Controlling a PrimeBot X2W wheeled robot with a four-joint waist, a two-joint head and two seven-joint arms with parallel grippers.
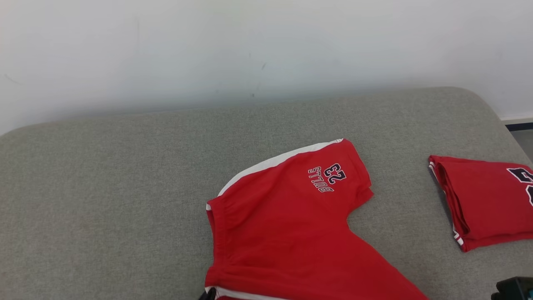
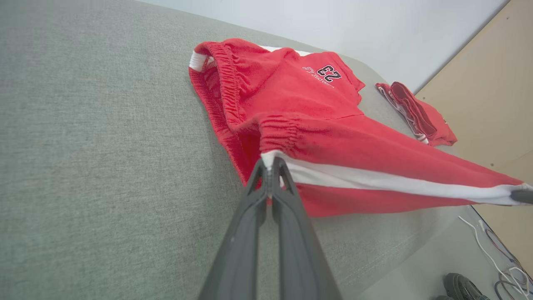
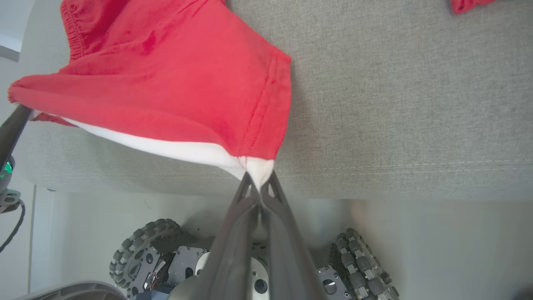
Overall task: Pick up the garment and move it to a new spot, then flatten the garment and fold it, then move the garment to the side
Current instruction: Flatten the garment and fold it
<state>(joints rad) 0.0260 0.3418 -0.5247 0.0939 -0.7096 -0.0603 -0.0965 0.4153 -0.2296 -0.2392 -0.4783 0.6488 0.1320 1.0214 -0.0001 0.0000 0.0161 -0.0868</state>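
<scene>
A pair of red shorts (image 1: pixel 287 225) with white side stripes and a "23" print lies spread on the grey cushioned surface (image 1: pixel 104 187), its near part stretched toward me. My left gripper (image 2: pixel 270 166) is shut on the white stripe at the waistband corner. My right gripper (image 3: pixel 258 183) is shut on the white stripe at the leg hem corner, just off the cushion's front edge. Between the two grips the white stripe (image 2: pixel 395 181) is pulled taut. In the head view the left gripper's tip (image 1: pixel 208 294) peeks in at the bottom edge.
A second red garment (image 1: pixel 485 200), folded, lies at the right of the cushion. A white wall (image 1: pixel 250 46) stands behind. Below the cushion's front edge I see my wheeled base (image 3: pixel 166 258), and cables (image 2: pixel 499 262) on the floor.
</scene>
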